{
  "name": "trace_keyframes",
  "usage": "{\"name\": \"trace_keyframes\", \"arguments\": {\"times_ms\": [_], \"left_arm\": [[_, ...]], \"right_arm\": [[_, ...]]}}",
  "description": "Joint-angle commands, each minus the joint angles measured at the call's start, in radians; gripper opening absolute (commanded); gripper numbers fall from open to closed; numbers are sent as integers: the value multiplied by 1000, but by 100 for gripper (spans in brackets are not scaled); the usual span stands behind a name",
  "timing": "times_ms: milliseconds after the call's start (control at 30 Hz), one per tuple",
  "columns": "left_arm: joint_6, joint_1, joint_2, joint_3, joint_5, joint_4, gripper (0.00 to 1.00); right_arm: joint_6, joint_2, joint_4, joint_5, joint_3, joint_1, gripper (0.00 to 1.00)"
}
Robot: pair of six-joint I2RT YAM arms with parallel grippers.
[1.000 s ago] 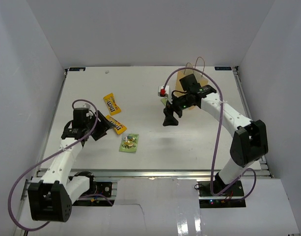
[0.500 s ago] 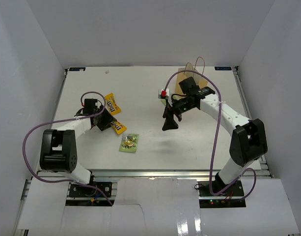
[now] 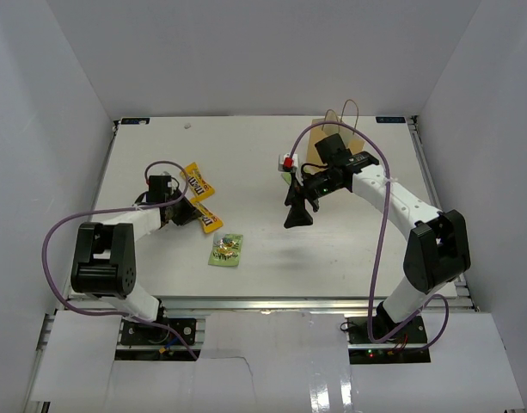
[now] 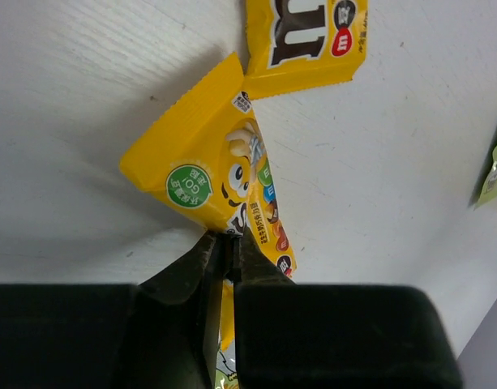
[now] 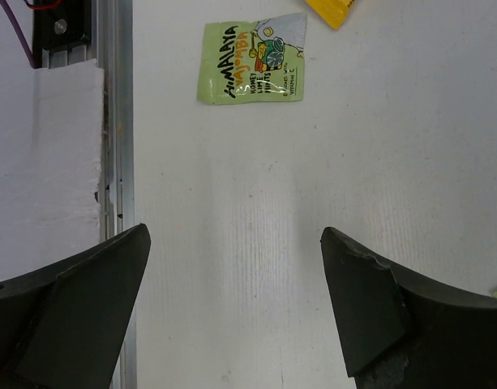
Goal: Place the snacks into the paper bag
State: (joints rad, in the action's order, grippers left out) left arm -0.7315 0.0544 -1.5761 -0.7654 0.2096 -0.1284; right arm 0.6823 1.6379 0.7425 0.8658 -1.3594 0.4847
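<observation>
My left gripper (image 3: 184, 212) is shut on the edge of a yellow candy pack (image 3: 206, 220). In the left wrist view the jaws (image 4: 224, 241) pinch that pack (image 4: 207, 166), and its free end is bent up off the table. A second yellow pack (image 3: 197, 181) (image 4: 307, 36) lies just beyond it. A light-green square pack (image 3: 227, 249) (image 5: 252, 58) lies flat near the table's middle. The tan paper bag (image 3: 315, 151) stands upright at the back, partly hidden behind my right arm. My right gripper (image 3: 297, 212) (image 5: 236, 235) hangs open over bare table, holding nothing.
The white table (image 3: 272, 232) has white walls on three sides. An aluminium rail (image 5: 118, 121) runs along the near edge. A sliver of another green pack (image 4: 495, 174) shows at the right edge of the left wrist view.
My left arm moved down to the nearer yellow pack and its gripper went from open to shut on it. The right arm shifted only slightly and stayed open.
</observation>
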Motion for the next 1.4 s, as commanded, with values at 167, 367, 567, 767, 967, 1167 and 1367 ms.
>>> {"name": "trace_keyframes", "arguments": {"times_ms": [167,367,567,767,967,1167,1367], "left_arm": [[107,12,131,75,161,114,4],[124,74,326,173,351,279,0],[81,301,399,186,349,418,0],[57,430,378,120,281,464,0],[63,492,329,66,277,467,0],[67,521,318,38,267,470,0],[64,524,326,44,266,472,0]], "right_arm": [[-16,-49,18,100,-43,-5,91],[-466,-36,-210,112,-1,-5,82],[-927,-20,-500,-31,51,0,79],[-1083,7,-589,-7,25,5,80],[-1110,-9,-604,-17,74,3,79],[-1086,-24,-588,-91,105,2,77],[-1093,-24,-595,-65,106,0,51]]}}
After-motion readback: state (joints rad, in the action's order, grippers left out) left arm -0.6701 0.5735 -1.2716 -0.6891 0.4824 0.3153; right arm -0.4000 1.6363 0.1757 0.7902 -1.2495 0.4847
